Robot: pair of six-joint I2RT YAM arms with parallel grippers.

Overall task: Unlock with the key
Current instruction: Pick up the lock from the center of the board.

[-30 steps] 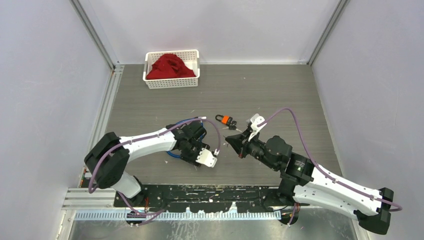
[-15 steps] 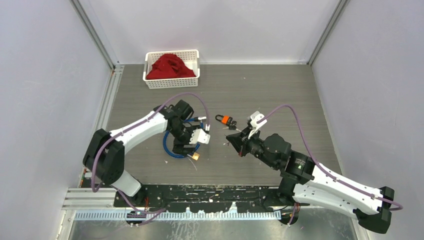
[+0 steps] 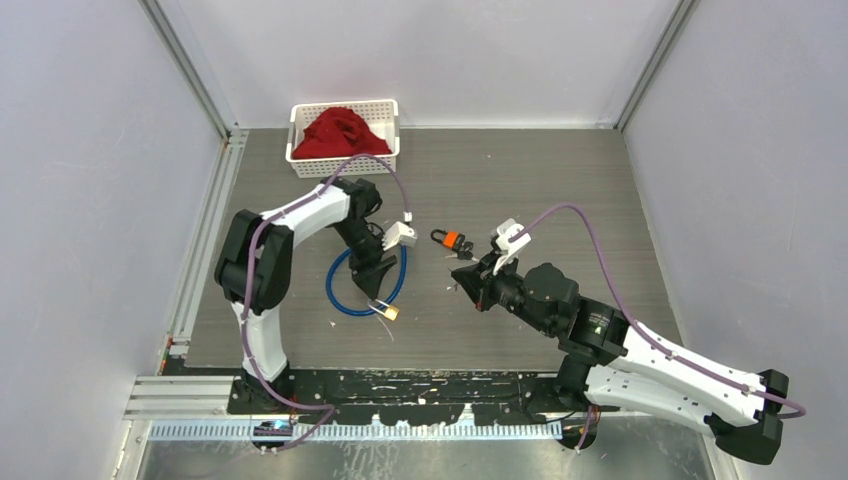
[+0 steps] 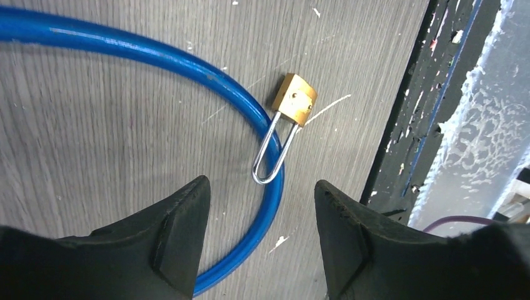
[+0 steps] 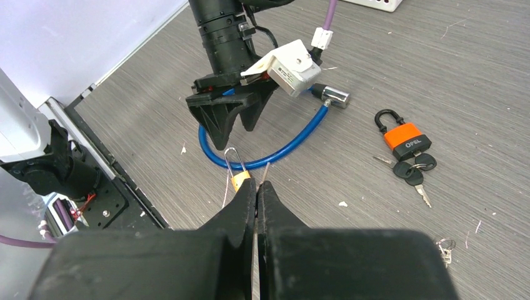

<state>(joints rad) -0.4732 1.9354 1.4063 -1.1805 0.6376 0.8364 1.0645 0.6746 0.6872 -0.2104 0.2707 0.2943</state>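
Top external shows the left claw [image 3: 379, 293] hovering over the brass padlock [image 3: 391, 312], which lies against the blue cable [image 3: 345, 309]. Left wrist: jaws apart above that padlock, probably stiff, light and slippery, so best pinched across its body. Right wrist: the right claw [image 5: 256, 187] is pressed together.

So the white-and-black left arm [image 3: 300, 212] is doubled back at the elbow, forearm reaching toward the middle and wrist tipped downward, and its black two-finger left end effector [image 4: 262, 194] has both fingers spread well apart with nothing pinched between them. The white-and-black right arm [image 3: 660, 365] lies low and stretches in from the right side, and its black right end effector [image 5: 256, 187] is squeezed closed, fingertips pressed together.
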